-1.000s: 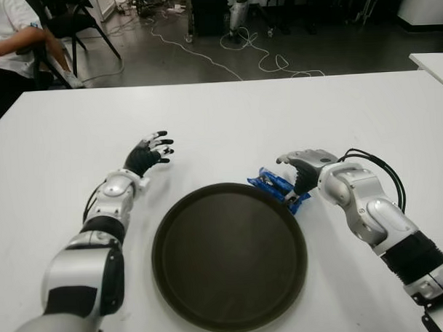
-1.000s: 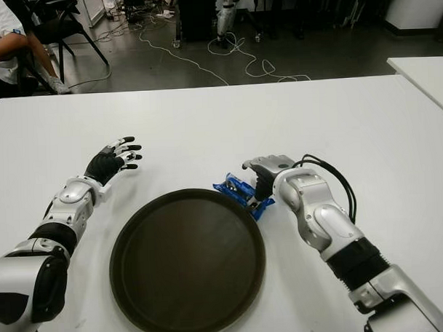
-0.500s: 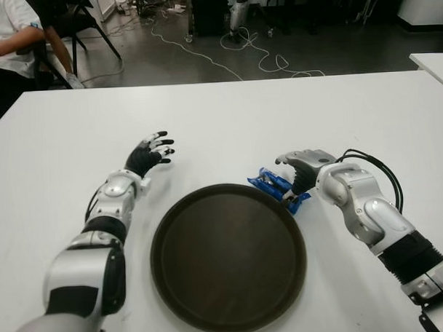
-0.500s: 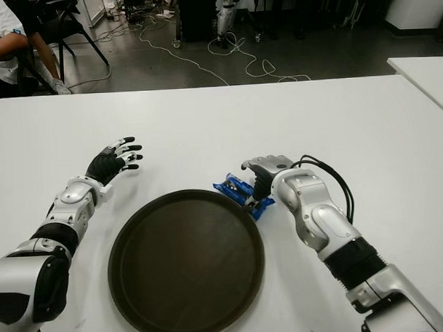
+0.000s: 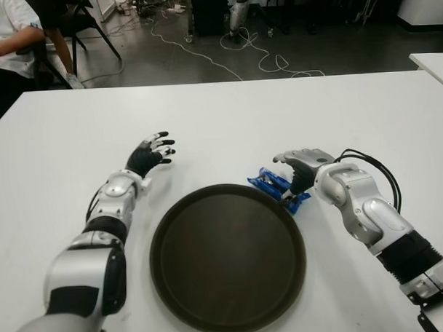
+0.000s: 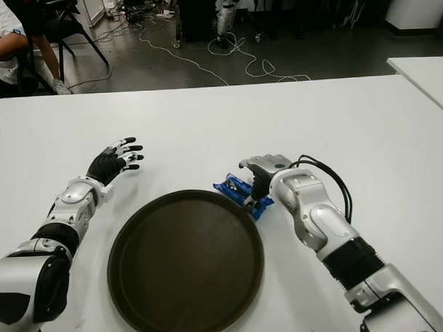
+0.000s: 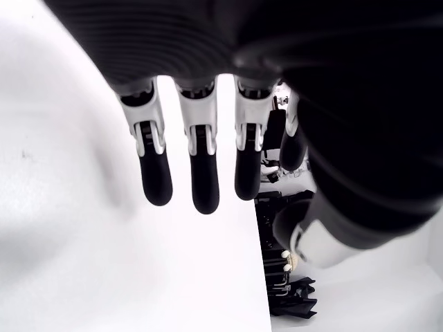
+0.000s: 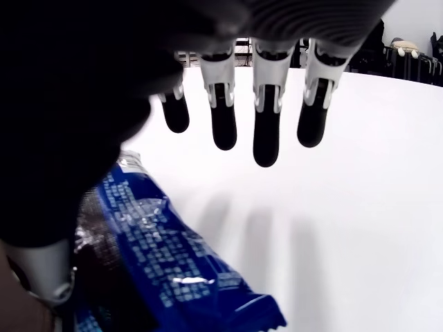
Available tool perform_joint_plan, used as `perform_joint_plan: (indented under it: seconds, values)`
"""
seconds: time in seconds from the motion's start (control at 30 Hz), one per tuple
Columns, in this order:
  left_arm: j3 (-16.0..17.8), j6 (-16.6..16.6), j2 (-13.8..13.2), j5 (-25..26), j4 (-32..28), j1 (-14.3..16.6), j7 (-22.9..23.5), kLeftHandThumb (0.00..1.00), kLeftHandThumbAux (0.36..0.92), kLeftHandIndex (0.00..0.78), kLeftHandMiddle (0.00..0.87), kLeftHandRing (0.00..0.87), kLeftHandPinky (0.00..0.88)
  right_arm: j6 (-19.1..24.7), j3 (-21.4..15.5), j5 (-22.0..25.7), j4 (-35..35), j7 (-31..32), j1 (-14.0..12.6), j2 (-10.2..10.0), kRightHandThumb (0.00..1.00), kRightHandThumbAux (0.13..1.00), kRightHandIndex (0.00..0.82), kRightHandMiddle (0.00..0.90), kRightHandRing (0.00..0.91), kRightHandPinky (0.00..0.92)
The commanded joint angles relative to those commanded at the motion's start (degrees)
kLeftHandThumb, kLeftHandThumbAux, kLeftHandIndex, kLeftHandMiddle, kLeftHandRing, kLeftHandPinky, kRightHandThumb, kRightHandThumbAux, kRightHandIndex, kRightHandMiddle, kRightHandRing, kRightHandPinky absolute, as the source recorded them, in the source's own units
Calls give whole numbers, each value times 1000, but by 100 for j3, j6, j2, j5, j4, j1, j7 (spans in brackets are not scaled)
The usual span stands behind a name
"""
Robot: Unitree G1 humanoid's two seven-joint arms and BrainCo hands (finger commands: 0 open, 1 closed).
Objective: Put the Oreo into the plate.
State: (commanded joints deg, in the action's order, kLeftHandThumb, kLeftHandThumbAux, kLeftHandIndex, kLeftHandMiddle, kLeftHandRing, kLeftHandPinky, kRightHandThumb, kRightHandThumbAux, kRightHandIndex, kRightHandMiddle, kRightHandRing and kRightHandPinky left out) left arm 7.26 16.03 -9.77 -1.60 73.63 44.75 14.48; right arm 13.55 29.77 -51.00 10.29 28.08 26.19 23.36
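The Oreo (image 5: pixel 269 182) is a blue packet lying on the white table (image 5: pixel 227 115), against the far right rim of the dark round plate (image 5: pixel 228 260). My right hand (image 5: pixel 298 165) hovers over the packet's right end. In the right wrist view its fingers (image 8: pixel 266 117) reach straight out past the Oreo (image 8: pixel 159 256) and the thumb sits beside it; nothing is grasped. My left hand (image 5: pixel 152 150) shows left of the plate with its fingers (image 7: pixel 197 166) spread and holding nothing.
A seated person (image 5: pixel 10 42) and a chair are beyond the table's far left corner. Cables (image 5: pixel 265 59) trail over the floor behind. The corner of another white table (image 5: pixel 432 62) shows at the far right.
My right hand has edged slightly to the left over the packet. The plate has shifted slightly left and toward me; the Oreo and my left hand have stayed in place.
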Motion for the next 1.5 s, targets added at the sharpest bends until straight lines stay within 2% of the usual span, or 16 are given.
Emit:
perform_joint_plan:
  seconds: [0.27,0.37,0.57,0.97,1.2,1.5]
  values:
    - [-12,-7,1,-13,11,-1,-44,0,709,148,220,239,254,28,47,-31,-20,-15,15,-57,0,675,167,200,221,246]
    - [-22,16,-4,-22,12,-4,-35,0,708,142,216,234,245,42,53,-26,-8,15,34,-78,0,673,155,192,214,220]
    - [-33,132,-11,-25,5,-32,26,0,659,144,219,237,251,-13,65,-15,50,-34,42,-88,0,673,151,191,212,215]
    - [-92,194,-28,-77,8,-35,32,0,684,142,220,242,250,-59,79,12,137,-177,38,-153,0,693,191,214,227,233]
    - [-110,181,-31,-70,15,-30,30,0,654,143,215,227,228,-178,126,0,263,-347,49,-186,0,697,214,228,245,264]
    - [-87,124,-27,-36,15,-19,21,0,689,135,213,231,241,-224,150,29,389,-481,56,-252,0,702,207,230,258,285]
